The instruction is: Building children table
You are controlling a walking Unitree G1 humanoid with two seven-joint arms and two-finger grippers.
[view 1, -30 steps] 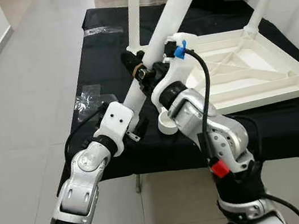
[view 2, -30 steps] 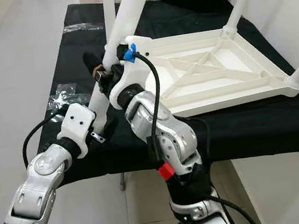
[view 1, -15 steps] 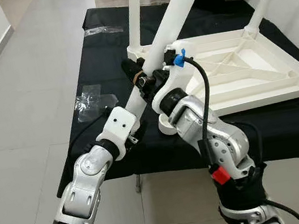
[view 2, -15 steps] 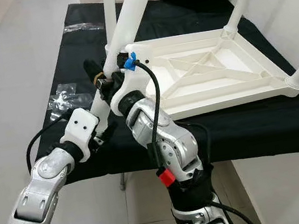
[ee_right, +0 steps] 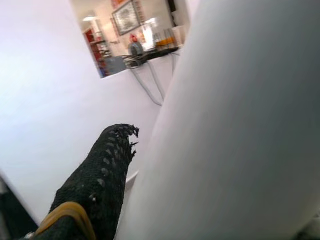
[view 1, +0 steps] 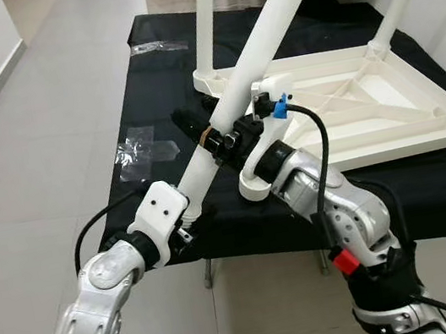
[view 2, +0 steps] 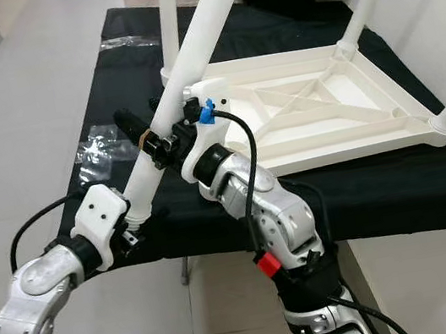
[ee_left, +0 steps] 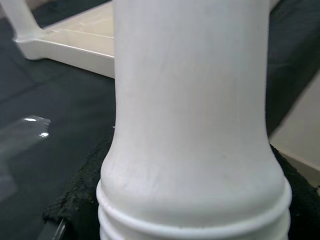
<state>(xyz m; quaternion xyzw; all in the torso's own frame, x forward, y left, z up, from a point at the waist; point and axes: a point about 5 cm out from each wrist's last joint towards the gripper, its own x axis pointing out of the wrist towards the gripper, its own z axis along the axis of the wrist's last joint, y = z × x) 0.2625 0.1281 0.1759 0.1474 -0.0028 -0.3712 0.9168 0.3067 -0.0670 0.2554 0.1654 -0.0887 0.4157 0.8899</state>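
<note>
both claws pinch the loose white leg, left claw low, right claw higher, probably steering it toward the upturned table frame.

The top of the table leg I hold runs out past the picture's upper edge. My left gripper sits in front of that leg, its body toward me, so its fingers can't be made out. My right wrist hides part of the tabletop's near corner.
</note>
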